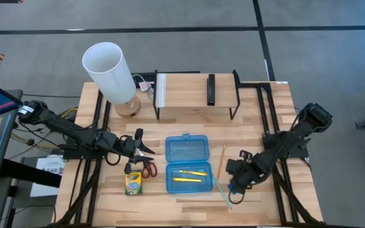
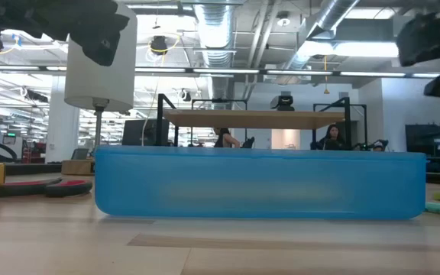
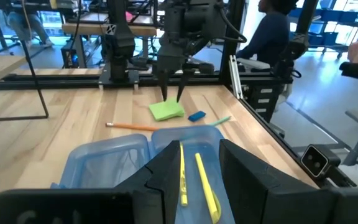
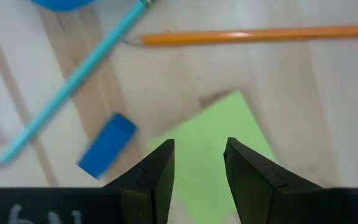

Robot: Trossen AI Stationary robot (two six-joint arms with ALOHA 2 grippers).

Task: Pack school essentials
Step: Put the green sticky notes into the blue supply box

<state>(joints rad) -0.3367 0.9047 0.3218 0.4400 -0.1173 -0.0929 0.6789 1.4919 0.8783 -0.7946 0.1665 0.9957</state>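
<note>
The translucent blue case (image 1: 187, 163) (image 2: 258, 183) lies open mid-table with two yellow markers (image 1: 192, 175) (image 3: 194, 180) in it. Left of it lie the red-handled scissors (image 1: 146, 168) and the yellow-green crayon box (image 1: 133, 183). My left gripper (image 1: 135, 149) (image 3: 197, 177) is open, above the scissors, pointing at the case. Right of the case lie the orange pencil (image 1: 221, 158) (image 4: 253, 36), teal pen (image 1: 222, 189) (image 4: 73, 78), blue eraser (image 4: 107, 144) (image 3: 197, 116) and lime sticky-note pad (image 4: 219, 140) (image 3: 166, 111). My right gripper (image 1: 236, 183) (image 4: 197, 163) is open, pointing down just over the pad.
A lamp with a white shade (image 1: 109, 69) stands at the far left of the table. A wooden shelf on a black frame (image 1: 189, 88) carries a black bar-shaped device (image 1: 211, 89). Bare wood lies along the near edge. People sit in the room beyond.
</note>
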